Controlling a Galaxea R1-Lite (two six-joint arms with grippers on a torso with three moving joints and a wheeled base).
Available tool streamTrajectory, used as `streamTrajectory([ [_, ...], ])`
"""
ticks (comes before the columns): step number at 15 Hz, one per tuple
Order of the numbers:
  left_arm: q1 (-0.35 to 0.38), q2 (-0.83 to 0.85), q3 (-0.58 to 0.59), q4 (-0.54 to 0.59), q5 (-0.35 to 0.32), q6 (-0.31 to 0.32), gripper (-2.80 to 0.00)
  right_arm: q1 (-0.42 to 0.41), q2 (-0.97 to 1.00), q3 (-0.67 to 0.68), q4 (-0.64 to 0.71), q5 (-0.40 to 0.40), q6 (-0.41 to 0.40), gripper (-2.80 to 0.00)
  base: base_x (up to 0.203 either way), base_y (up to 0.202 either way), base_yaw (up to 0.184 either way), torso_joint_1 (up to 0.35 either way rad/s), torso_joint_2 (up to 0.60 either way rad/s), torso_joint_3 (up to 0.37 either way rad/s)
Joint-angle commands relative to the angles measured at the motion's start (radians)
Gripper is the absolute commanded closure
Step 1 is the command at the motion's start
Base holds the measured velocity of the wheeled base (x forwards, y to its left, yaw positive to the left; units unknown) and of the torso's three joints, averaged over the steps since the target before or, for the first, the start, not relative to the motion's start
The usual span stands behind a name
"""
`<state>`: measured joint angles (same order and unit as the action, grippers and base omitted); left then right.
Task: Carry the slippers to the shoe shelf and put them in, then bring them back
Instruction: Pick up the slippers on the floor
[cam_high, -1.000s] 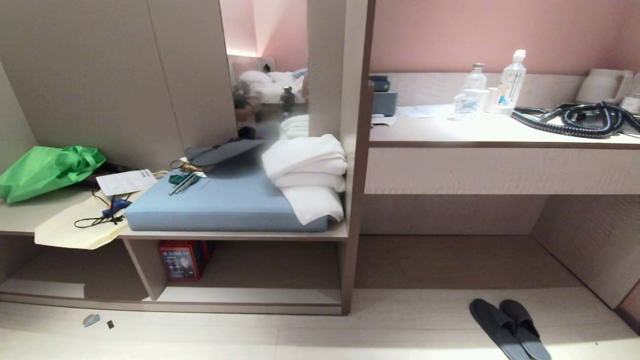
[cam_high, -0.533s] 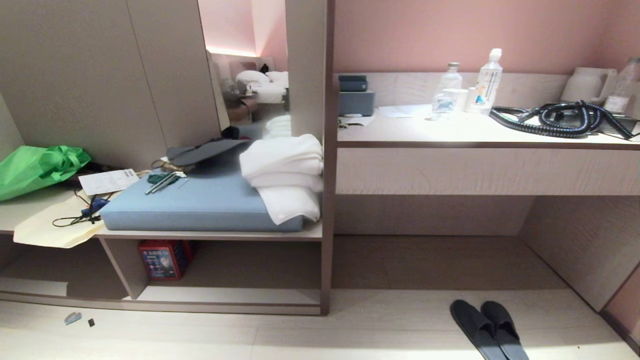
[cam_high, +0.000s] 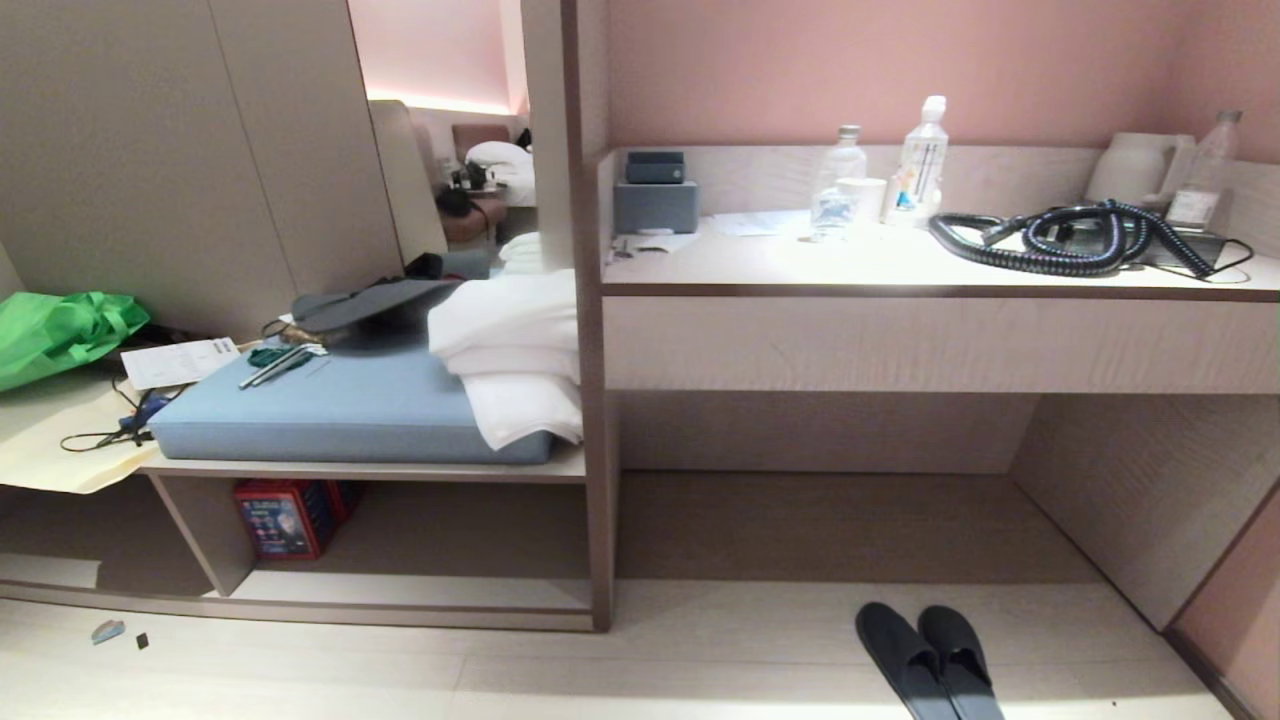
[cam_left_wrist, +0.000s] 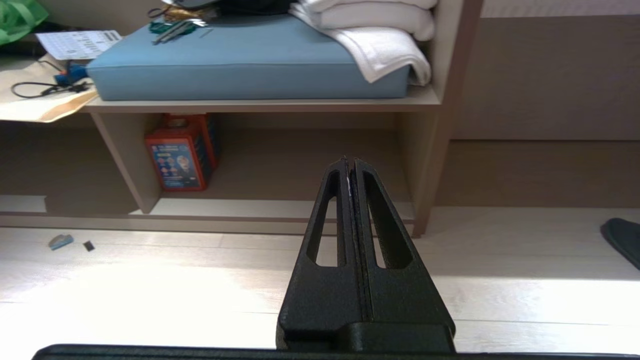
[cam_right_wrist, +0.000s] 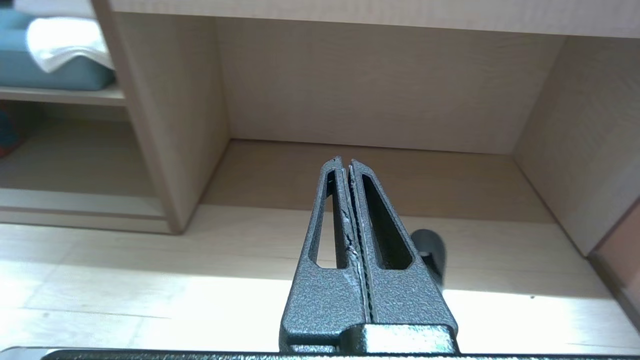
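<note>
The slippers (cam_high: 925, 660), a dark flat pair, lie side by side on the pale floor in front of the recess under the desk, at the lower right of the head view. The shoe shelf (cam_high: 420, 590) is the low cubby with a pale base board under the blue cushion, to their left. Neither arm shows in the head view. My left gripper (cam_left_wrist: 350, 161) is shut and empty, pointing at the shoe shelf (cam_left_wrist: 280, 207), with one slipper (cam_left_wrist: 622, 240) off to the side. My right gripper (cam_right_wrist: 345, 161) is shut and empty, with a slipper (cam_right_wrist: 432, 247) partly hidden behind it.
A red box (cam_high: 282, 518) stands at the shelf's left end. A blue cushion (cam_high: 330, 410) and folded white towels (cam_high: 510, 350) lie on the bench above. The desk (cam_high: 940, 275) holds bottles and a coiled black hose. A vertical panel (cam_high: 595, 480) divides shelf from recess.
The whole scene has slid leftward in the head view, so the camera has moved to the right. The slippers have kept their place on the floor.
</note>
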<state>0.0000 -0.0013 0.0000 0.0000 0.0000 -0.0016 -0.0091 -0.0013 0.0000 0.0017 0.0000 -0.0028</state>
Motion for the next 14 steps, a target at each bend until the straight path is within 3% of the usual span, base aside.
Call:
streamTrajectory([
  [1,0.0,0.001,0.0,0.0,0.0,0.0,0.0,0.0,0.001,0.002,0.0,0.0,-0.002,0.0,0.0,-0.19,0.004,0.001,0.0,0.007],
  [14,0.0,0.001,0.0,0.0,0.0,0.0,0.0,0.0,0.001,0.002,0.0,0.0,0.0,0.0,0.0,-0.196,0.001,0.003,0.0,0.003],
])
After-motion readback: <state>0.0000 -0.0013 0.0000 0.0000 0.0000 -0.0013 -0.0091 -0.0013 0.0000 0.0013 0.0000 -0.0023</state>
